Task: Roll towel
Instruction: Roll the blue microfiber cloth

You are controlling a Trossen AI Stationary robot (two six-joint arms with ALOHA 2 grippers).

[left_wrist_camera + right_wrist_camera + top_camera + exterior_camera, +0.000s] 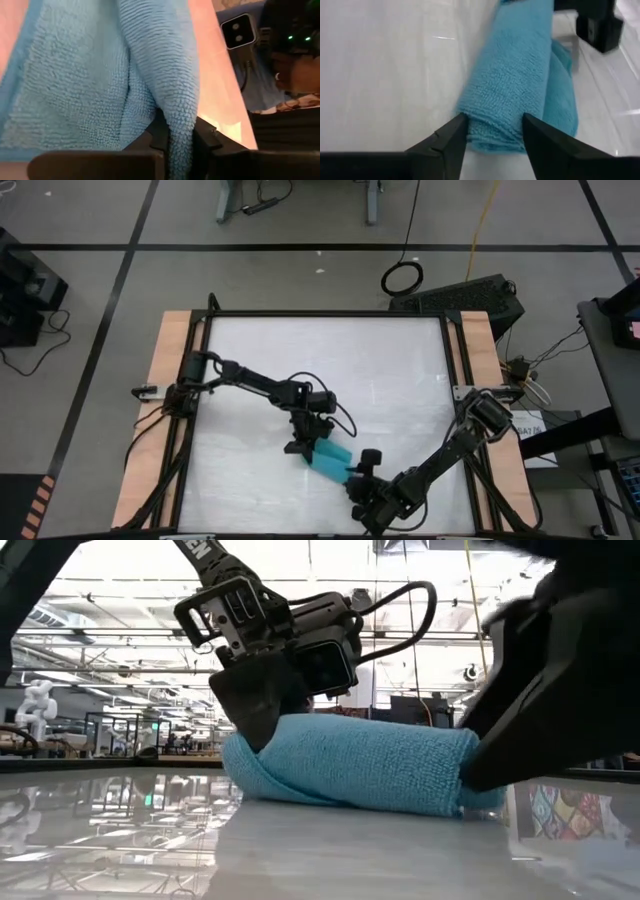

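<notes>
Towel, one turquoise roll, lies near the table's near edge between my two grippers. My left gripper pinches a fold at its far-left end; my right gripper straddles the near-right end, jaws partly apart. Uneven pulling could loosen the roll, I judge.

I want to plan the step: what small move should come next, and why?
Probably the right gripper should close on the near end of the towel: its jaws straddle that end, not yet pinching, while the left gripper grips a fold at the far end.
</notes>
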